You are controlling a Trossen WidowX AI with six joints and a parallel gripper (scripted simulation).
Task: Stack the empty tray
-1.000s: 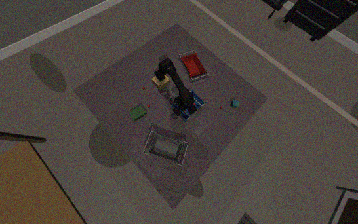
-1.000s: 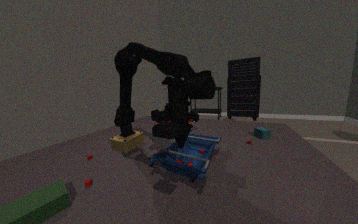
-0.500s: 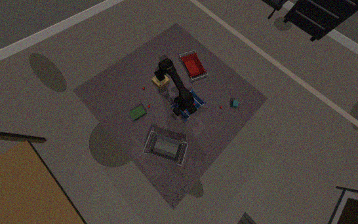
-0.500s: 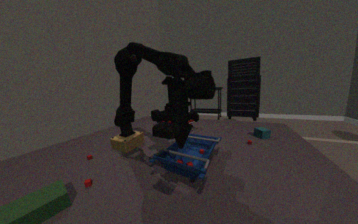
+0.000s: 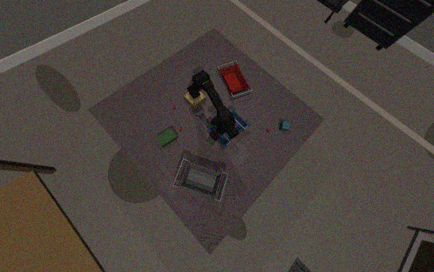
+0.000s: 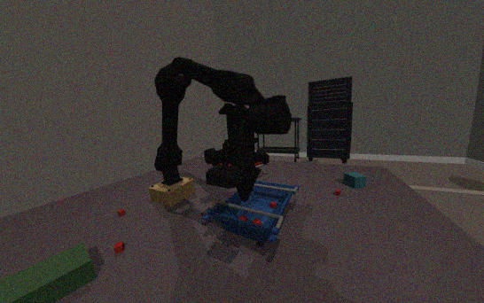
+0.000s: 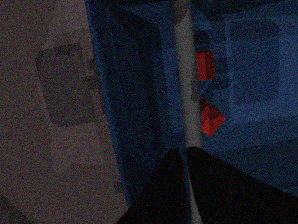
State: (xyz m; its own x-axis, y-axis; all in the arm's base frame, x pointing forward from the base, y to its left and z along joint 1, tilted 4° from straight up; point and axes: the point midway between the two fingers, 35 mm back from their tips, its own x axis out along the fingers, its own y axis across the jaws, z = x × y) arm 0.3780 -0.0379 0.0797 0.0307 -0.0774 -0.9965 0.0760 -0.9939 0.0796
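1. My gripper (image 5: 221, 133) (image 6: 245, 199) (image 7: 182, 157) is almost all the way together, and I see nothing pinched in it. It points down over the near bar.
2. The blue tray (image 5: 238, 116) (image 6: 248, 228) (image 7: 135, 75) is under my arm, with little red blocks (image 6: 273, 205) (image 7: 205, 65) inside.
3. The near bar (image 5: 226, 137) (image 6: 254, 210) (image 7: 186, 75) and the far bar (image 5: 241, 121) (image 6: 277, 188) both go across its top.
4. A red tray (image 5: 234, 79) and a big gray tray (image 5: 200, 179) are apart from the blue one. I can't tell which one is the empty tray I need. Neither sits on the bars.
5. The green block (image 5: 167, 137) (image 6: 49, 270) and the teal block (image 5: 284, 126) (image 6: 355, 180) are on opposite sides of the blue tray.
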